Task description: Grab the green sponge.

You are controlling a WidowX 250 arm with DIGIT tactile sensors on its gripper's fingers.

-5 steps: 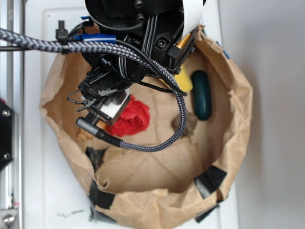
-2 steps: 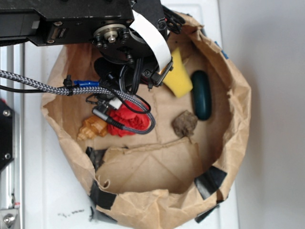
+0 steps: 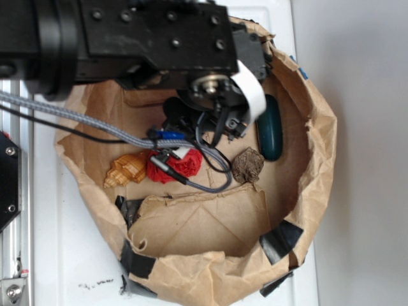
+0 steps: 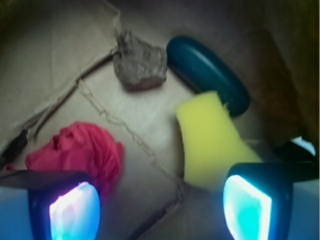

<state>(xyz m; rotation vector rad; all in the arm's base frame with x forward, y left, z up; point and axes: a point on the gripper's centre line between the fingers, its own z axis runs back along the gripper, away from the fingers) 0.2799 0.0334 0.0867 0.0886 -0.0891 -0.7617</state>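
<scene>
The green sponge (image 3: 270,127) (image 4: 207,72) is a dark green capsule lying inside the brown paper bag (image 3: 319,146), near its right wall. A yellow wedge sponge (image 4: 210,142) lies against it; in the exterior view the arm hides that wedge. My gripper (image 4: 160,207) hangs above the bag floor with its two glowing pads (image 4: 75,210) wide apart and only bare paper between them. The green sponge lies ahead of the right pad, beyond the yellow wedge. In the exterior view the arm's black body (image 3: 159,38) covers the gripper itself.
A brown lumpy clump (image 3: 247,166) (image 4: 140,65) sits left of the green sponge. A red crumpled piece (image 3: 175,164) (image 4: 80,152) and an orange ridged toy (image 3: 127,169) lie toward the bag's left side. Black tape patches (image 3: 280,241) hold the bag's near rim. A braided cable (image 3: 76,115) trails leftward.
The arm has swung to the right and further over the bag, now covering the yellow wedge. The objects in the bag have stayed where they were.
</scene>
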